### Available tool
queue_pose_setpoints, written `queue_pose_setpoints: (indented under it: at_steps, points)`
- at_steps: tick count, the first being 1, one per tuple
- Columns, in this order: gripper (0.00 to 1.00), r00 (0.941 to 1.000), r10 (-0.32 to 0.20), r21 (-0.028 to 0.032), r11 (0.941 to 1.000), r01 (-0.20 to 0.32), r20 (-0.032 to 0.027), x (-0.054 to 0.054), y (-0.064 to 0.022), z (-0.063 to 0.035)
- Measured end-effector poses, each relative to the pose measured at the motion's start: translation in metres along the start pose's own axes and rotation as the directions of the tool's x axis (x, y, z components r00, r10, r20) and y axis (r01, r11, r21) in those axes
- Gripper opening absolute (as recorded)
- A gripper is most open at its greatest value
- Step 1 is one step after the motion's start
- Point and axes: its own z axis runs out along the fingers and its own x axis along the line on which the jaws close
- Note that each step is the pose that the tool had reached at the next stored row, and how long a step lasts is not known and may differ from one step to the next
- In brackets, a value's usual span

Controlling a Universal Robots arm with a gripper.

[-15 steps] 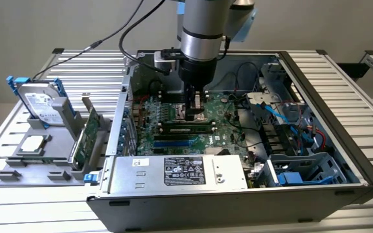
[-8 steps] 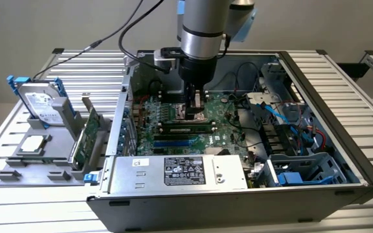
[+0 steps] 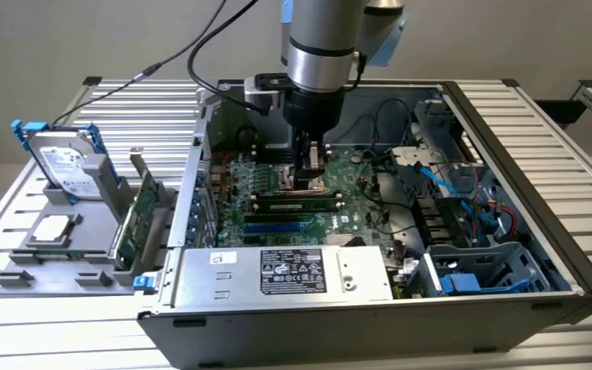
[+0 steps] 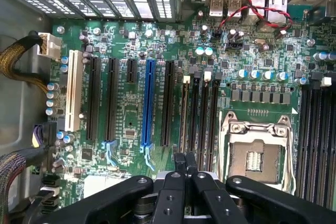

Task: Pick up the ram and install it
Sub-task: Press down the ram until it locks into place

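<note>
The ram (image 3: 296, 203), a thin green stick with dark chips, stands on edge in a black memory slot on the motherboard (image 3: 353, 193) inside the open computer case. In the wrist view the ram (image 4: 184, 119) shows edge-on as a thin brownish line in the slot nearest the expansion slots. My gripper (image 3: 314, 171) hangs inside the case just above the board, over the middle of that slot. Its black fingers (image 4: 180, 165) are pressed together, so my gripper (image 4: 185, 162) is shut. Whether the tips touch the ram's top edge I cannot tell.
The silver processor socket (image 4: 257, 153) lies beside the memory slots, and a blue expansion slot (image 4: 148, 103) on their other side. Outside the case, at the exterior view's left, a grey holder (image 3: 59, 270) carries a hard drive with blue rails (image 3: 65, 166) and a broad green card (image 3: 144, 204). Blue cables (image 3: 435, 177) and the power supply (image 3: 286, 274) crowd the case.
</note>
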Motion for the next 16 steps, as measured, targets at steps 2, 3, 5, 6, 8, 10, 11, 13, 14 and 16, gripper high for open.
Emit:
queue_pose_setpoints:
  at_steps: [2, 3, 5, 6, 8, 10, 11, 13, 14, 16]
  points:
    - [0.11, 1.0000, 0.000, 0.0000, 1.0000, 0.000, -0.0003, 0.0021, 0.0002, 0.0001]
    - [0.11, 1.0000, 0.001, -0.0001, 1.0000, -0.001, 0.0000, 0.0034, 0.0004, 0.0002]
    - [0.11, 0.9996, 0.029, -0.0018, 0.9996, -0.029, 0.0017, 0.0034, 0.0003, 0.0002]
    - [0.11, 0.9989, 0.046, -0.0029, 0.9989, -0.046, 0.0029, 0.0035, 0.0003, 0.0002]
    - [0.11, 0.9965, 0.083, -0.0052, 0.9965, -0.083, 0.0054, 0.0035, 0.0004, 0.0003]
    - [0.11, 0.9933, 0.116, -0.0074, 0.9933, -0.116, 0.0074, 0.0035, 0.0003, 0.0003]
    - [0.11, 0.9913, 0.131, -0.0085, 0.9913, -0.131, 0.0083, 0.0035, 0.0003, 0.0003]
    - [0.11, 0.9869, 0.161, -0.0105, 0.9869, -0.161, 0.0099, 0.0035, 0.0003, 0.0003]
    - [0.11, 0.9842, 0.177, -0.0116, 0.9842, -0.176, 0.0107, 0.0035, 0.0003, 0.0003]
    - [0.11, 0.9783, 0.207, -0.0138, 0.9783, -0.207, 0.0123, 0.0035, 0.0003, 0.0002]
